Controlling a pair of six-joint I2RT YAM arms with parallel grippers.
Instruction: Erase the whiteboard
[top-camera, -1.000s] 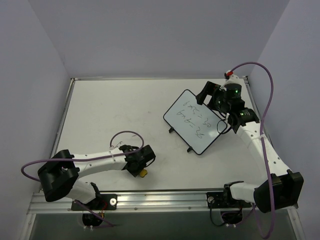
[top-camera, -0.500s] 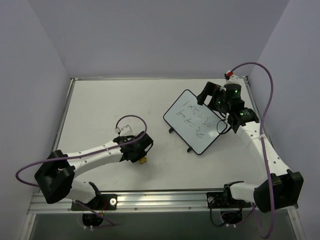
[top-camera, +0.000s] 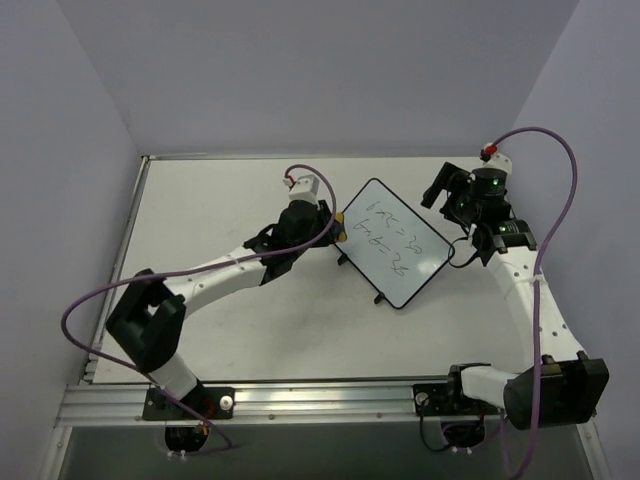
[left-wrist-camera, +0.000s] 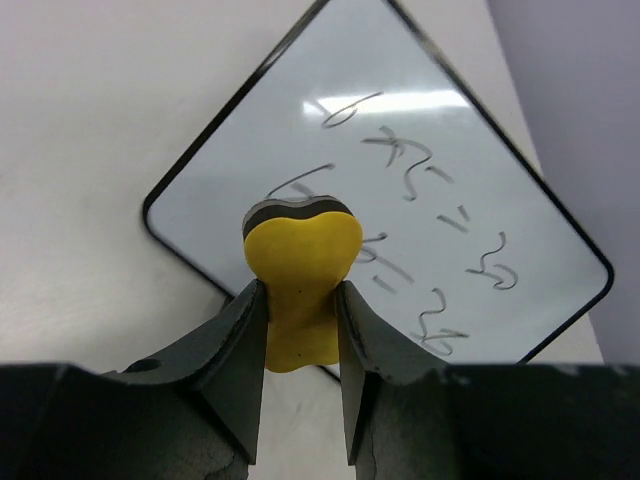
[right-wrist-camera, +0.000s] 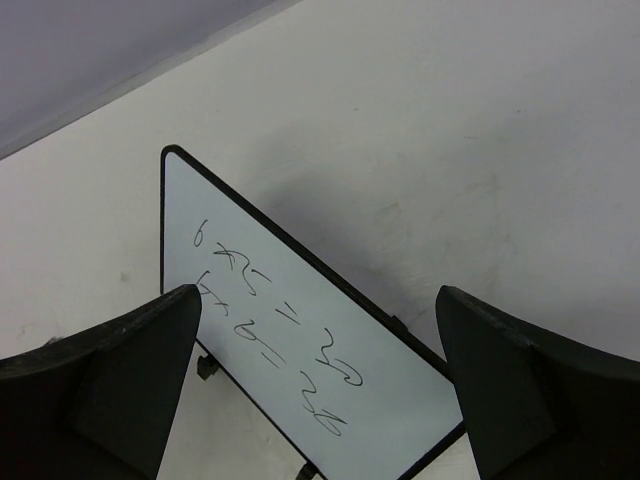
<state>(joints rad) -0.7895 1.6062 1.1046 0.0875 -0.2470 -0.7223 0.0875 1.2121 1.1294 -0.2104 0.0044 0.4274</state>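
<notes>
The whiteboard (top-camera: 397, 245), white with a thin black frame and black scribbles, stands propped on small feet at the right middle of the table. My left gripper (top-camera: 336, 227) is shut on the yellow bone-shaped sponge (top-camera: 340, 237) at the board's left corner. In the left wrist view the sponge (left-wrist-camera: 300, 268) sits pinched between the fingers (left-wrist-camera: 240, 350), its dark-edged tip over the board's (left-wrist-camera: 450, 140) marks. My right gripper (top-camera: 441, 188) is open and empty by the board's far right edge. In the right wrist view it (right-wrist-camera: 318, 310) hovers above the board (right-wrist-camera: 300, 350).
The white table (top-camera: 220, 200) has a raised metal rim, with purple walls close at the back and sides. Purple cables loop off both arms. The board's black feet (top-camera: 343, 260) stick out at its near edge.
My left arm has swung from the near left of the table up to the board's left corner with the sponge. My right gripper has drawn back right, off the board's upper edge.
</notes>
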